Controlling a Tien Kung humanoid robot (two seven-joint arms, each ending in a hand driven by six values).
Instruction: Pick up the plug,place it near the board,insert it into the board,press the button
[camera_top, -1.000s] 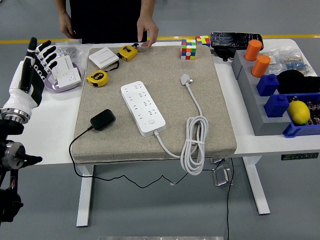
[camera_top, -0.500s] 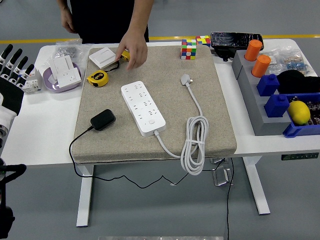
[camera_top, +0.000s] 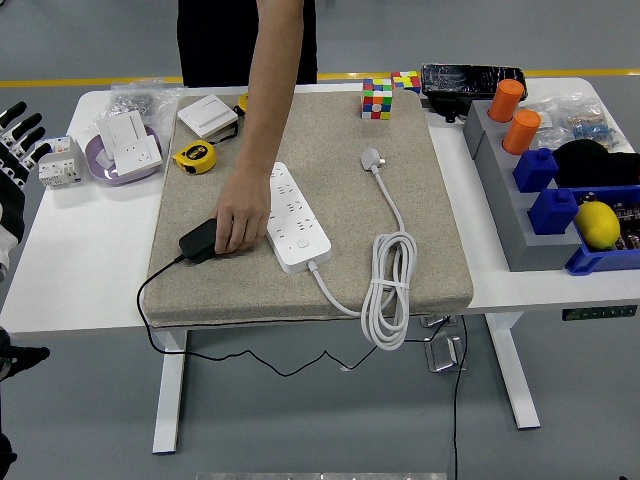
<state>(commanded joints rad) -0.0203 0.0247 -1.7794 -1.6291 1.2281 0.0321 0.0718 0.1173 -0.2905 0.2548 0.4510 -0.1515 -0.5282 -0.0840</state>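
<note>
1. The tabletop carried a big grey felt mat, and pretty much everything that mattered sat on that mat.
2. A person leaned in from the far side of the mat, one arm stretched right down across it.
3. The white power strip, aka the board, lay diagonally in the middle of the mat. From what I could see none of its sockets had anything in them, though the person's arm covered part of its far end. Its own white cable was coiled at the mat's near right, with a white plug lying loose further back.
4. The task's plug, a black adapter, sat flat on the mat just left of the board's near end. So it lay near the board, not inserted. Insertion and the button press were both left to do, I'd say.
5. The person's hand rested on that adapter's right side, fingers curled down over it, touching or gripping. Hard to call which.
6. The robot's left hand was way off the mat's left edge, barely in shot, fingers spread and holding nothing. Right hand didn't show at all.
</note>
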